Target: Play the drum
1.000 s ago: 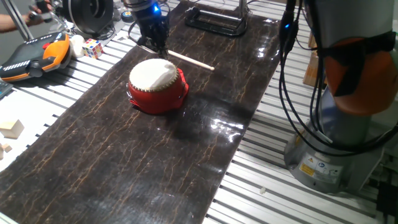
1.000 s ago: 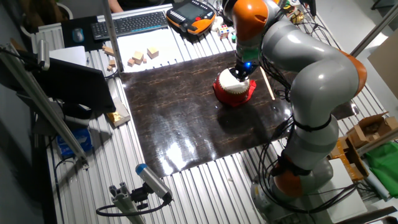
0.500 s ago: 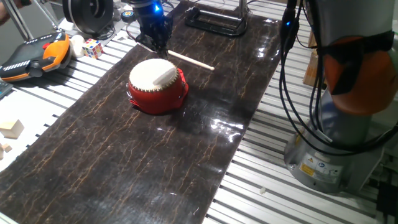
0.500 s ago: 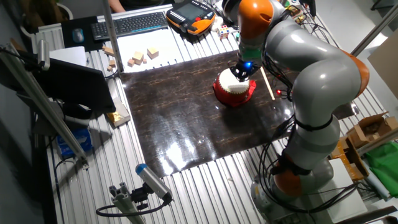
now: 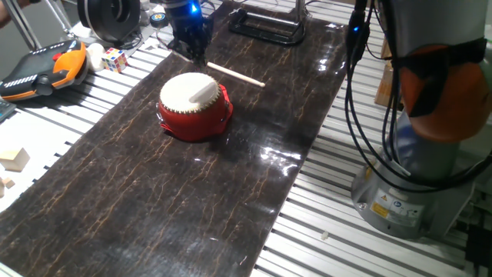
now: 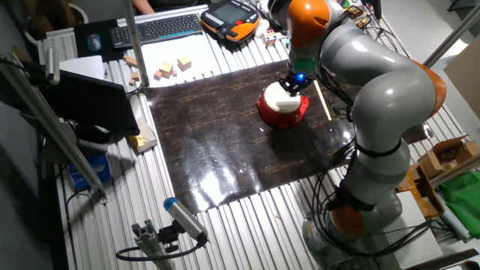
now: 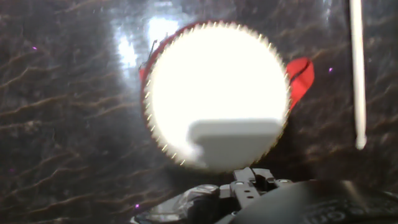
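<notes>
While the tool [image 5: 194, 52] hangs over the drum [image 5: 194, 106]
Taut skin looks springy, body rigid: tap the skin's middle, don't grip. Whether the tool is apart, I cannot tell.

Drum [image 5: 194, 106]: glossy red body, plastic-looking; top skin [image 7: 217, 99] flat, smooth, matt cream-white, blown out in hand view; rim edged with small pale studs. Stick [image 5: 235, 75]: thin, pale, bare wood look, matt. Mat [image 5: 154, 200]: dark brown-black, marble-like veining, very glossy, bright glare patches on the right. Table [image 5: 323, 223]: ribbed silver metal slats, dull sheen. Robot arm [image 6: 375, 82]: smooth grey shell with orange joints, semi-gloss. Blocks [image 6: 172, 67] at far left: plain unfinished wood.
</notes>
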Tool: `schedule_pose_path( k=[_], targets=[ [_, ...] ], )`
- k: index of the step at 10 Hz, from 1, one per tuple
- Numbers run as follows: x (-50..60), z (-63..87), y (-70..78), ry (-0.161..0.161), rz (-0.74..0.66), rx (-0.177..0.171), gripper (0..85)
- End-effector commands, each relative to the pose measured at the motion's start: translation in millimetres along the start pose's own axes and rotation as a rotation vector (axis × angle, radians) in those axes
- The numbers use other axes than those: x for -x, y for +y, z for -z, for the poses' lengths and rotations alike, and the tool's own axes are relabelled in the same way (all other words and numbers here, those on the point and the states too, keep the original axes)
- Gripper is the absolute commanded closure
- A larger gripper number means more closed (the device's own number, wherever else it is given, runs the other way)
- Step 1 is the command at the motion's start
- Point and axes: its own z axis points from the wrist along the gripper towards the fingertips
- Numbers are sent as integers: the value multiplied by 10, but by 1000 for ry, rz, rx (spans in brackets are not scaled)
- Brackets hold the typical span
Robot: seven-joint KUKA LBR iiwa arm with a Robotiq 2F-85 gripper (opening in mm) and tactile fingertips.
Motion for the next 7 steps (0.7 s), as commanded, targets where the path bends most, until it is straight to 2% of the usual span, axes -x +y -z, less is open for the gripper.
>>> schedule_pose_path(
  k=[1, 2, 4, 5, 7],
  targets=[
    [120, -10, -275, 7, 28, -7, 843],
    [235, -32, -435, 14, 52, -8, 843],
    [454, -123, -684, 20, 92, -36, 843],
    [514, -195, -786, 17, 110, -37, 843],
    [583, -373, -933, 5, 115, -64, 843]
  ],
)
